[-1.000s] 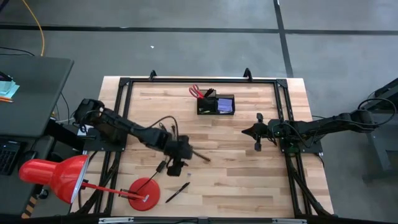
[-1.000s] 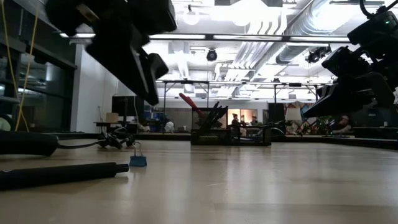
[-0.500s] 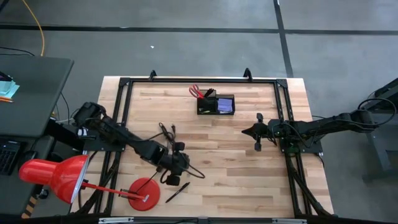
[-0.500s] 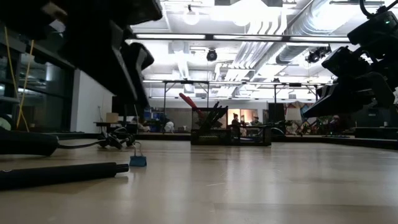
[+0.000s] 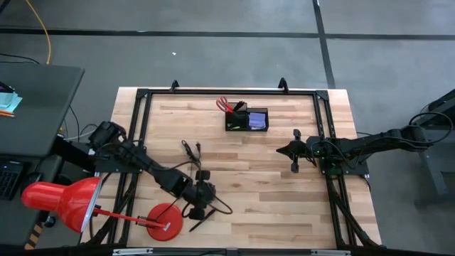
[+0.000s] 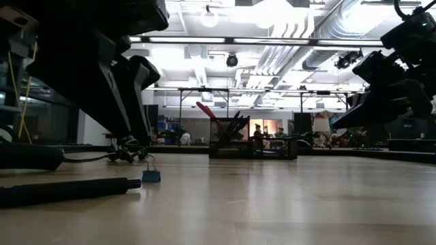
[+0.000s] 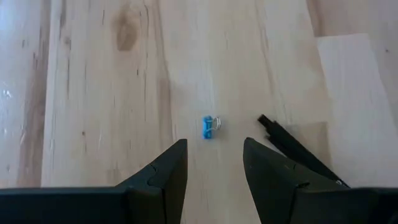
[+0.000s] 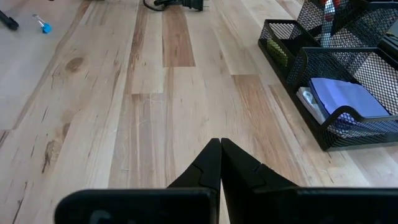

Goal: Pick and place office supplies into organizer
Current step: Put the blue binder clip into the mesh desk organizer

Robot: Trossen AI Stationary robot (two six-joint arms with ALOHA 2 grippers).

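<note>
My left gripper [image 7: 214, 167] stands open near the table's front left, slanting down over a small blue clip [image 7: 209, 126] that lies on the wood just beyond its fingertips. A slim black pen [image 7: 297, 152] lies flat beside the clip. In the high view the left gripper [image 5: 201, 206] hides the clip. The black mesh organizer [image 5: 247, 119] stands at the far middle with red-handled scissors [image 5: 226, 104] upright in its cup and a purple sticky-note pad [image 8: 348, 99] in its tray. My right gripper [image 8: 221, 155] waits shut at the right, clear of the table.
A red lamp base [image 5: 165, 220] sits at the front left close to the pen, its shade [image 5: 60, 203] off the table's left side. A thin black cable [image 5: 190, 151] lies left of centre. Bare wood stretches between the left gripper and the organizer.
My left gripper has swung toward the table's near edge and sunk a little, turning as it went, and now stands over the blue clip and the pen. Its fingers have stayed open. The clip, pen and organizer have not moved.
</note>
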